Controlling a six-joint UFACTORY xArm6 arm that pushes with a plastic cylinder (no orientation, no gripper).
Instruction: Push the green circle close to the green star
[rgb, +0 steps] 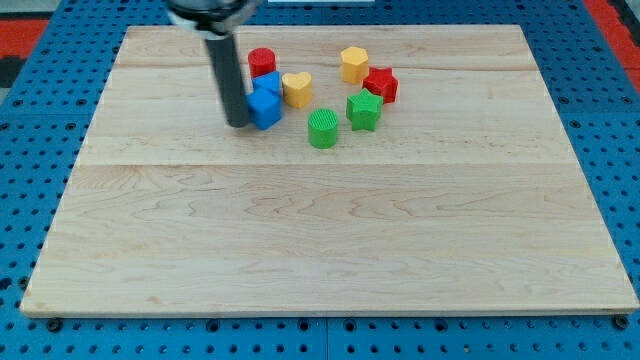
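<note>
The arm has no gripper; its tip (240, 124) touches the blue blocks (266, 102). The green plastic circle (322, 129) sits near the green plastic star (364, 110); a gentle push from its lower left should suffice.

On the pale wooden board (330, 250), my tip (239, 124) touches the blue block (266, 103) from the view's left. The green circle (323, 129) lies just below-left of the green star (364, 111) (apart, not touching).
</note>
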